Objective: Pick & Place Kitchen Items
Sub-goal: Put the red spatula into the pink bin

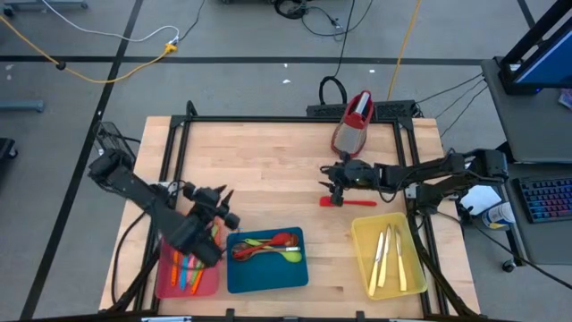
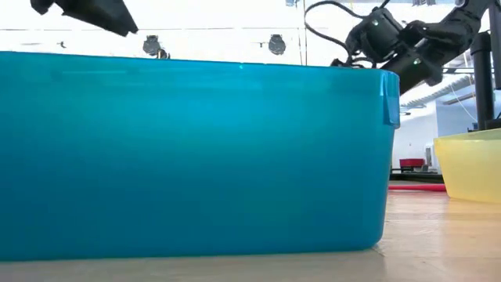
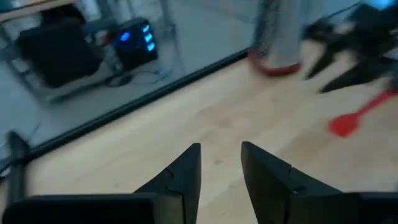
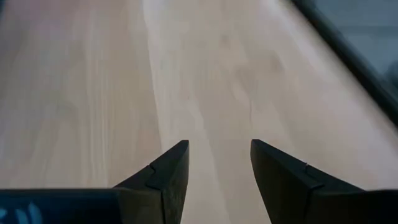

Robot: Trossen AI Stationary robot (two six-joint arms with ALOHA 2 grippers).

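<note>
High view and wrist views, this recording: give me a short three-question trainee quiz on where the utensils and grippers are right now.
1. True or false: the cream knives lie in the yellow tray.
2. Which utensil lies loose on the table, outside every tray?
A. a green spoon
B. the red spatula
C. a cream knife
3. Fill in: the right gripper hovers just above the red spatula with its fingers ____, while the left gripper hangs between the red tray and the blue tray.

Key
1. True.
2. B.
3. Open; the right wrist view shows a clear gap between the fingers and nothing in it.
</note>
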